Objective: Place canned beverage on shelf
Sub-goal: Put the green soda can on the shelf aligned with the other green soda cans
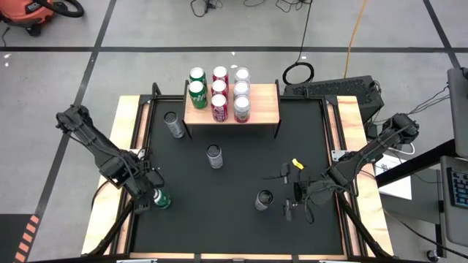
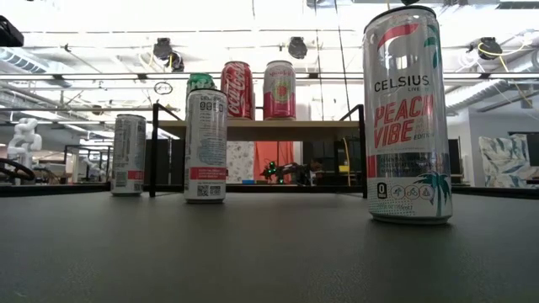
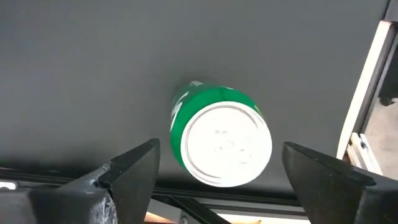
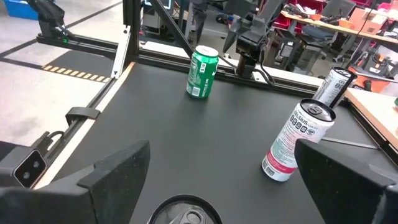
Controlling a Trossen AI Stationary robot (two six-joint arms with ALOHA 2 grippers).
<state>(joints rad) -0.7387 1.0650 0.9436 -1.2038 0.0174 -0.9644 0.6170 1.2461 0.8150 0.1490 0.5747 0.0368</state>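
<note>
Looking down from overhead, I see my left gripper (image 1: 151,191) at the near-left corner of the counter (image 1: 241,219), its fingers (image 3: 134,171) spread wide on either side of a green can (image 1: 161,198) standing upright on the black mat; the wrist camera shows gaps between both fingers and the can, so nothing is pinched. My right gripper (image 1: 290,199) sits near the right side, fingers also spread, just beside a dark-topped can (image 1: 264,199) without gripping it. The shelf (image 1: 263,108) stands at the far middle of the counter with eight cans on its wooden top: two green, three red, three pink-and-white. Two more slim cans stand on the mat, one (image 1: 174,124) just left of the shelf, another (image 1: 214,155) nearer the middle. A small yellow piece (image 1: 297,164) lies right of centre.
</note>
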